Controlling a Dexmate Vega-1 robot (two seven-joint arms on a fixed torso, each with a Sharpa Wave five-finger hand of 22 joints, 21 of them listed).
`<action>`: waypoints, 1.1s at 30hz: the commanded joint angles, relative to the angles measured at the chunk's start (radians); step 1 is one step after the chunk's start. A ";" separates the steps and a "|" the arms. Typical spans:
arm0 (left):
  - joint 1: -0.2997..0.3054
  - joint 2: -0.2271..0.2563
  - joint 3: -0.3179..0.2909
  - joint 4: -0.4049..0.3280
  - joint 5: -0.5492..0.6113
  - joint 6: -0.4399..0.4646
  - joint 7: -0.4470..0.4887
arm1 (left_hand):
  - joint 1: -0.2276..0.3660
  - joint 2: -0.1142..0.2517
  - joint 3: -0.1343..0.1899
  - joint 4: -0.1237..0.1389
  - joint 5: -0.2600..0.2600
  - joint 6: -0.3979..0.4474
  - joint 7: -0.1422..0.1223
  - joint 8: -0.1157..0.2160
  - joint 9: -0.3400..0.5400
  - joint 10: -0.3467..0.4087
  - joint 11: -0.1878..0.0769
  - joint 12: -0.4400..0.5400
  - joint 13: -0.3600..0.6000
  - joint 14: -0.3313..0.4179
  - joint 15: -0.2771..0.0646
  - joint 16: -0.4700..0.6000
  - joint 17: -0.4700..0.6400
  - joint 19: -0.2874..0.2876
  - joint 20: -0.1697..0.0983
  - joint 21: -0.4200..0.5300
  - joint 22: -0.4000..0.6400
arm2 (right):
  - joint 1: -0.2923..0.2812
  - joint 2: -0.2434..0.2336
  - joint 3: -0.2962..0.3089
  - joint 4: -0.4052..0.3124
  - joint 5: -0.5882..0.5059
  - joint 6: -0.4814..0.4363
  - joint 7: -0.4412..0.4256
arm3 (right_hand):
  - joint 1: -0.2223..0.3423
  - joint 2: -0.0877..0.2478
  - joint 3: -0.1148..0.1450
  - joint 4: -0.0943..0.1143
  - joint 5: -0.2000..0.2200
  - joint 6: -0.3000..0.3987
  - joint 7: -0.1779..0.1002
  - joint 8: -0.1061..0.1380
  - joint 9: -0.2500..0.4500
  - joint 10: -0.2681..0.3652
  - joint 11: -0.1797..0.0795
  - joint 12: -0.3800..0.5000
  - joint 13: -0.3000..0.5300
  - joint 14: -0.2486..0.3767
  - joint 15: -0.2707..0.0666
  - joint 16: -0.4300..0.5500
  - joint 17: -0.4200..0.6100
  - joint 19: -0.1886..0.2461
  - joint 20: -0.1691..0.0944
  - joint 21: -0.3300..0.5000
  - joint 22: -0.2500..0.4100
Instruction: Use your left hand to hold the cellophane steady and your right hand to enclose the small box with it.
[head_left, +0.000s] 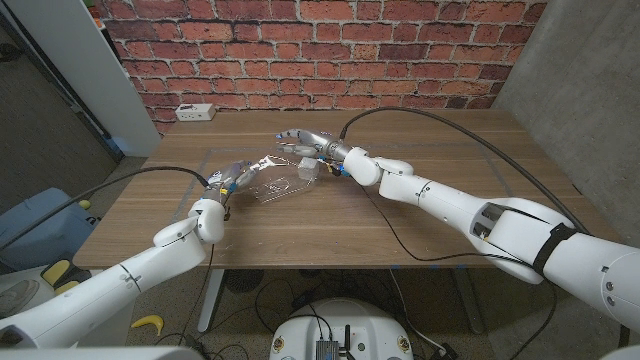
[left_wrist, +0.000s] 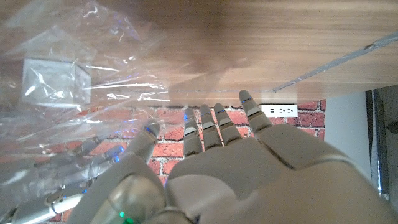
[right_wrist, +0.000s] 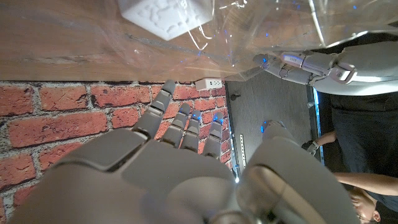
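The left robot hand (head_left: 232, 178) is open in the air beside the cellophane (head_left: 268, 182); the right robot hand (head_left: 303, 146), fingers spread, holds nothing beside the small box (head_left: 308, 168). Next, it should fold film over.

Left robot hand (head_left: 231, 180) beside cellophane (head_left: 268, 180); small box (head_left: 307, 169) inside.

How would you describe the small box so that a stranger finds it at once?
Look at the middle of the wooden table, between the two hands. On the clear cellophane sits a small white box; it is the one solid white cube there.
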 joint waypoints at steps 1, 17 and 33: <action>0.093 -0.119 -0.109 0.135 -0.002 -0.432 0.380 | 0.008 -0.019 -0.002 -0.014 -0.001 0.003 -0.012 0.008 0.003 0.009 -0.003 0.010 0.003 0.015 0.001 0.011 0.003 0.007 0.012 -0.001 0.001 | -0.055 -0.011 0.093 -0.019 0.078 0.042 -0.052 | -0.018 0.002 -0.008 0.003 -0.004 0.009 0.000 0.007 0.002 0.011 -0.001 0.005 0.003 0.008 -0.006 0.006 0.006 0.003 0.003 -0.007 0.003; 0.114 -0.197 -0.185 0.230 -0.056 -0.740 0.403 | 0.027 -0.035 -0.010 -0.047 -0.003 -0.012 -0.027 0.004 0.002 0.000 0.003 0.007 0.003 0.032 -0.010 0.011 0.004 0.045 -0.005 0.007 0.000 | -0.145 -0.053 0.206 -0.117 0.171 0.062 -0.123 | -0.037 -0.002 -0.016 0.010 -0.004 0.016 0.002 0.006 0.001 0.019 -0.002 0.005 0.003 0.011 -0.006 0.006 0.008 0.000 0.003 -0.010 0.003; 0.164 -0.236 -0.275 0.244 -0.205 -0.920 0.241 | 0.041 -0.040 -0.016 -0.069 -0.007 -0.048 -0.038 -0.002 0.002 -0.039 0.009 -0.003 0.003 0.003 -0.012 -0.001 0.003 0.042 -0.021 0.000 0.000 | -0.253 -0.090 0.316 -0.226 0.275 0.088 -0.169 | -0.047 -0.007 -0.020 0.011 -0.004 0.026 0.005 0.007 0.000 0.028 0.000 0.006 0.002 0.017 -0.002 0.006 0.007 -0.001 0.004 -0.011 0.003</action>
